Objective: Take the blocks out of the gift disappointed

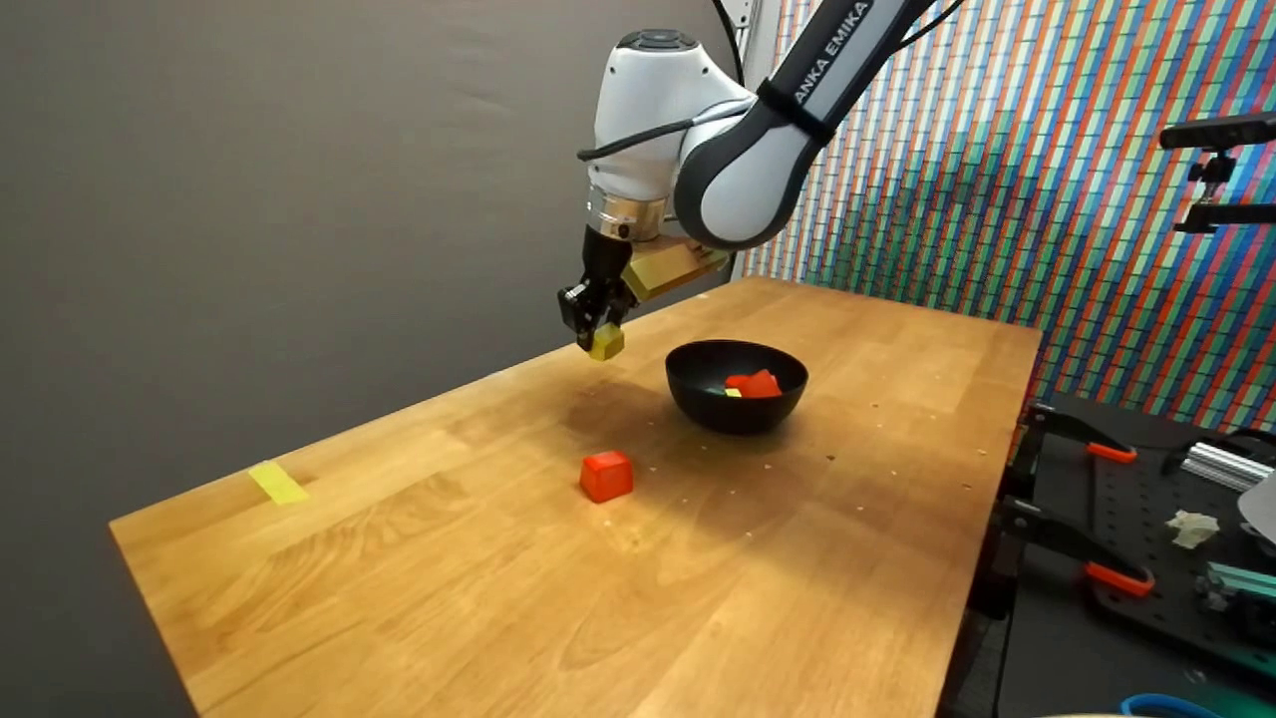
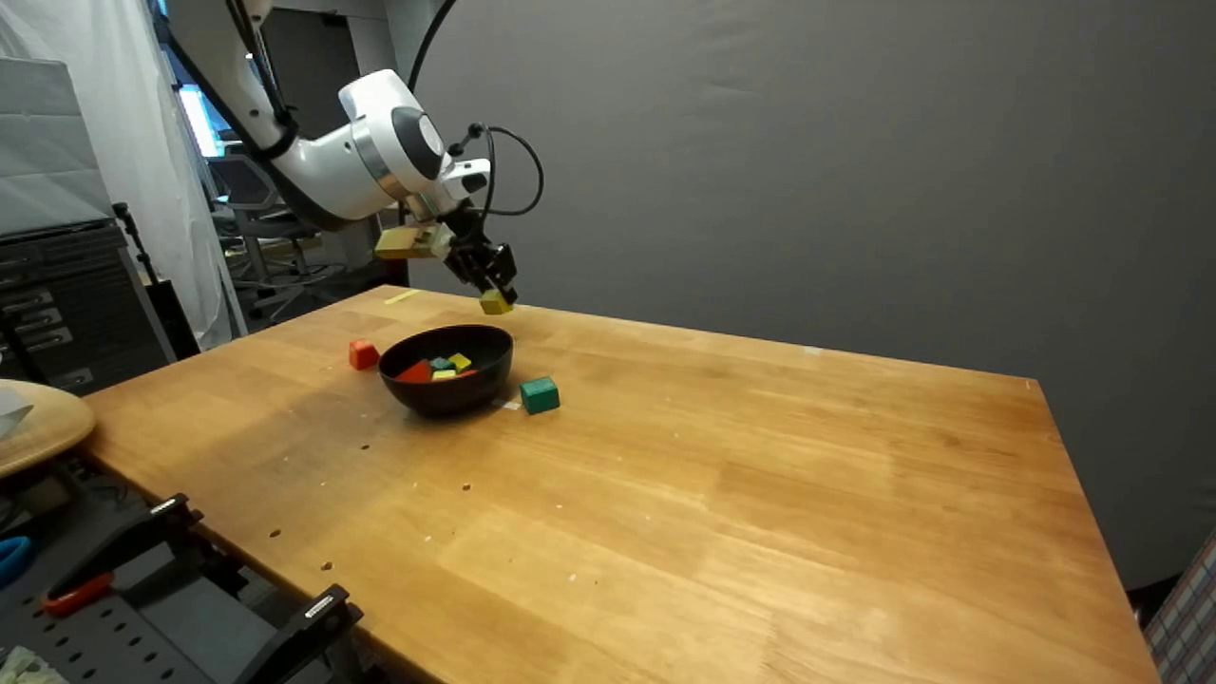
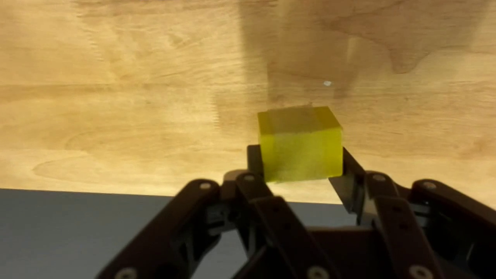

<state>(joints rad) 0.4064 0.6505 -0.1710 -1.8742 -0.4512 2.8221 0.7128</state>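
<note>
My gripper [image 3: 302, 166] is opening around a yellow block [image 3: 304, 155], with a finger on each side of it. In both exterior views the gripper [image 1: 600, 325] [image 2: 498, 288] has the yellow block [image 1: 607, 342] [image 2: 494, 303] above the table's far edge, beside and higher than the black bowl [image 1: 736, 417] [image 2: 445, 397]. Inside the bowl lie red blocks [image 1: 761, 385] [image 2: 415, 371], small yellow ones [image 2: 460, 362] and a dark green one [image 2: 441, 364]. A red-orange block [image 1: 607, 476] [image 2: 362, 354] sits on the table. A green block [image 2: 540, 395] stands beside the bowl, hidden in an exterior view.
The wooden table [image 1: 449, 598] [image 2: 760, 532] has a flat yellow tape strip [image 1: 278, 483] [image 2: 402, 296] near one edge. A grey wall [image 1: 299, 199] stands behind it. Black clamps with orange parts [image 1: 1077, 543] [image 2: 304, 627] and a dark side cart lie past another edge.
</note>
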